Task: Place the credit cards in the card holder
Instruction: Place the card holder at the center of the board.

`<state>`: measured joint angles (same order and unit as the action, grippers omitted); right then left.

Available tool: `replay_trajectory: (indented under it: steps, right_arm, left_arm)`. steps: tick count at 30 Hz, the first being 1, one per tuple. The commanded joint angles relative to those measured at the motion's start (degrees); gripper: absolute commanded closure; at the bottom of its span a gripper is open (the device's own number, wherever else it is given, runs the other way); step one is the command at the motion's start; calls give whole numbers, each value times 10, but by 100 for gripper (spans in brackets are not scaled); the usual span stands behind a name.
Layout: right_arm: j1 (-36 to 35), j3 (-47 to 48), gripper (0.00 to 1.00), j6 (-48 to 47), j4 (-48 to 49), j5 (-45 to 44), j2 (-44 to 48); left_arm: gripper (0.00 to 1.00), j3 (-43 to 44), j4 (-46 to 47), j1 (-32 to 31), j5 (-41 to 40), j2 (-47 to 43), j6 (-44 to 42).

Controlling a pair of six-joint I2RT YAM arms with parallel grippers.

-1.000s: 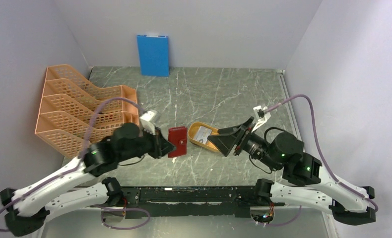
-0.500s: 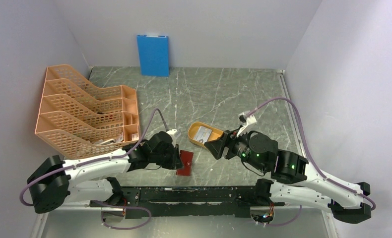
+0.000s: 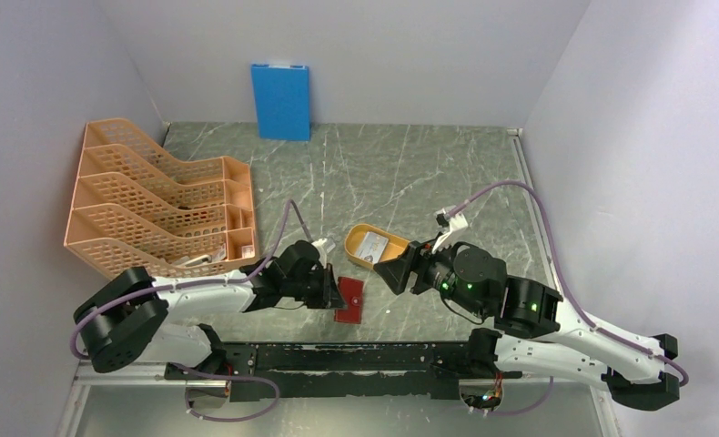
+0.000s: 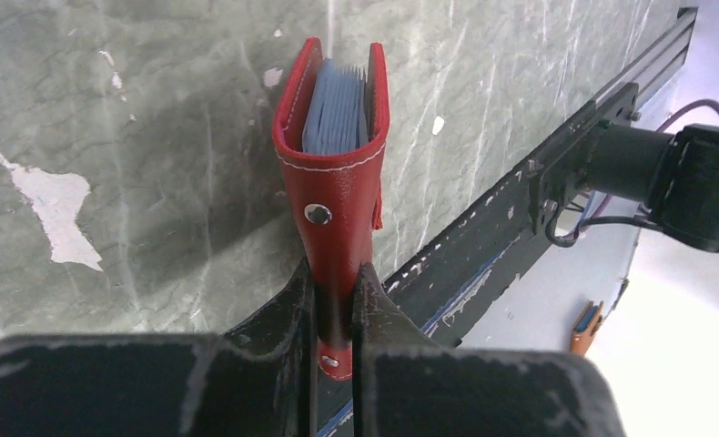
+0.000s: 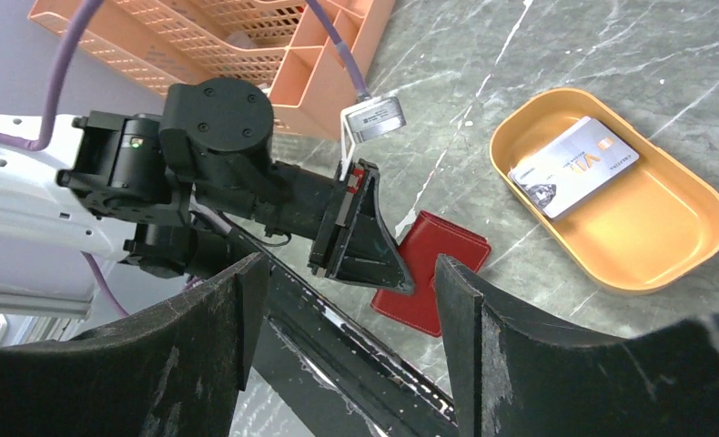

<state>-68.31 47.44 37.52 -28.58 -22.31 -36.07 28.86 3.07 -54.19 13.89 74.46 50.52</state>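
The card holder (image 4: 338, 182), a dark-red wallet, is held on edge just above the table near the front rail. Pale blue layers show between its covers; I cannot tell whether they are cards or sleeves. My left gripper (image 4: 336, 284) is shut on the card holder. From above, the card holder (image 3: 351, 300) sticks out to the right of the left gripper (image 3: 334, 293). A white-and-blue credit card (image 5: 574, 164) lies in the yellow-orange tray (image 5: 643, 273). My right gripper (image 5: 349, 266) hovers open and empty, facing the card holder (image 5: 438, 264); in the top view the right gripper (image 3: 390, 271) is beside the tray (image 3: 354, 253).
An orange mesh file rack (image 3: 156, 205) stands at the left. A blue board (image 3: 280, 100) leans upright against the back wall. The black base rail (image 3: 356, 355) runs along the near edge, close under the card holder. Walls close in the sides.
Over the second both arms dropped and drew towards the near edge. The left gripper carried the card holder down and slightly right. The right gripper stayed open.
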Motion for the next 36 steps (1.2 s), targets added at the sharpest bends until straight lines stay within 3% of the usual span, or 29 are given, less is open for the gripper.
replay_trajectory:
  steps: [1, 7, 8, 11, 15, 32, 36]
  right_arm:
    - [0, -2, 30, 7, 5, -6, 8]
    - [0, -3, 30, 13, 2, -3, 7]
    - [0, -5, 30, 12, 2, -5, 10]
    - [0, -7, 30, 9, 3, -5, 12]
    - [0, -9, 30, 7, 7, -3, 9]
    - [0, -11, 30, 6, 3, -5, 7]
    - [0, -11, 30, 6, -4, -11, 6]
  left_arm:
    - [95, -12, 36, 14, 24, 20, 21]
    - [92, -9, -22, 22, -3, 38, 6]
    - [81, -5, -51, 22, -19, 37, -5]
    - [63, 2, -78, 22, -40, 31, -17]
    - [48, 13, -114, 22, -72, 20, -24]
    - [44, 30, -142, 22, -108, 14, -42]
    - [39, 36, -161, 22, -127, 2, -51]
